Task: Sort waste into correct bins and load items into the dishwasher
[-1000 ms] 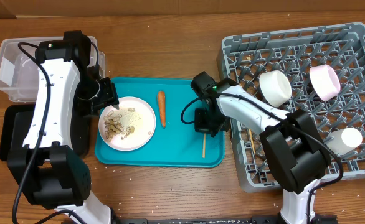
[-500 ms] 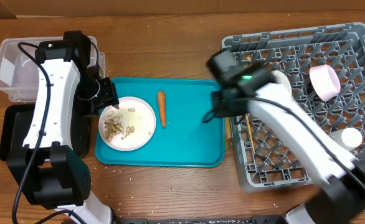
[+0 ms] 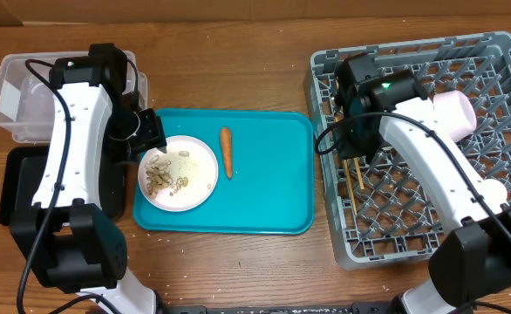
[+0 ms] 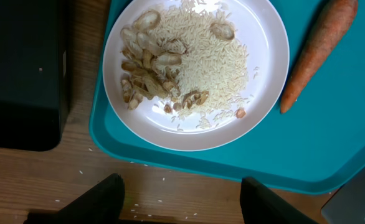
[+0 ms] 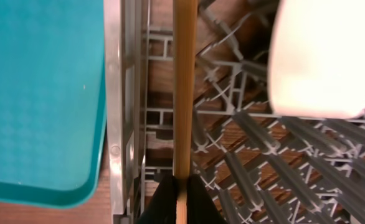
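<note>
Here the right end effector (image 5: 177,186) pinches a chopstick (image 5: 184,87) over the dish rack (image 5: 125,106), just inside its wall; released carelessly, it could slip through the lattice. The left end effector (image 4: 182,190) hangs wide beside the plate (image 4: 270,37).

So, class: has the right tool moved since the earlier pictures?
Yes. The right tool, shut on a chopstick, went right from above the teal tray to over the grey rack.

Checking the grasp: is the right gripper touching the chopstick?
Touching. The right wrist view shows the right gripper pinching the chopstick.
</note>
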Robot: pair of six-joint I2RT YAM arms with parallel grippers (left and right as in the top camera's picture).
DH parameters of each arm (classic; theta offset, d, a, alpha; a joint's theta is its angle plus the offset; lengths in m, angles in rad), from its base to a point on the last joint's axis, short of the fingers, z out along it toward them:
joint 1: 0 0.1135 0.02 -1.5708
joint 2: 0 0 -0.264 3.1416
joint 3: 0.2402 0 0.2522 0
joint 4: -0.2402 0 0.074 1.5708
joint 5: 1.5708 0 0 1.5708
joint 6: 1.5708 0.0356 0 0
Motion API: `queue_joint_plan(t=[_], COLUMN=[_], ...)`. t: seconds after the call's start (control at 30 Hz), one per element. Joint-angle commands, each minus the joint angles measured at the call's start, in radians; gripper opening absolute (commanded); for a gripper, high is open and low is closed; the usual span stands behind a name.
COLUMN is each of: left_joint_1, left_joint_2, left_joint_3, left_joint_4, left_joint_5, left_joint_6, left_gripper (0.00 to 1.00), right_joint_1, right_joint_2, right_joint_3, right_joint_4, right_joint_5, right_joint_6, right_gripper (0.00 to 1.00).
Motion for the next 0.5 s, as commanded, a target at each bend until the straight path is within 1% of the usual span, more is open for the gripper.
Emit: queue_joint_plan(t=[0.0, 0.07, 0.13, 0.27, 0.47], left_joint_1=[0.002, 0.002, 0.002, 0.002, 0.002], left_joint_2=[-0.016, -0.016, -0.016, -0.016, -0.016], left_joint_3=[0.011, 0.011, 0.011, 0.011, 0.011], left_joint_4=[-0.001, -0.001, -0.001, -0.001, 0.000], left_joint_5=[-0.006, -0.006, -0.006, -0.006, -0.006], left_joint_6=[0.016, 0.016, 0.016, 0.016, 0.016], left_gripper=[0.62, 0.62, 0.62, 0.62, 0.62], right_joint_1=[0.000, 0.000, 0.000, 0.000, 0.000], right_joint_2=[0.033, 0.040, 0.040, 0.031, -0.039], right_joint_3=[-0.066, -0.115, -0.129, -0.123, -0.043], right_joint_4=[0.051, 0.099, 0.109, 0.102, 0.064], right_joint_5=[-0.020, -0.019, -0.016, -0.016, -0.012], right_joint_6=[-0.037, -0.045, -0.044, -0.036, 0.060], right_gripper=[0.04, 0.04, 0.04, 0.22, 0.25])
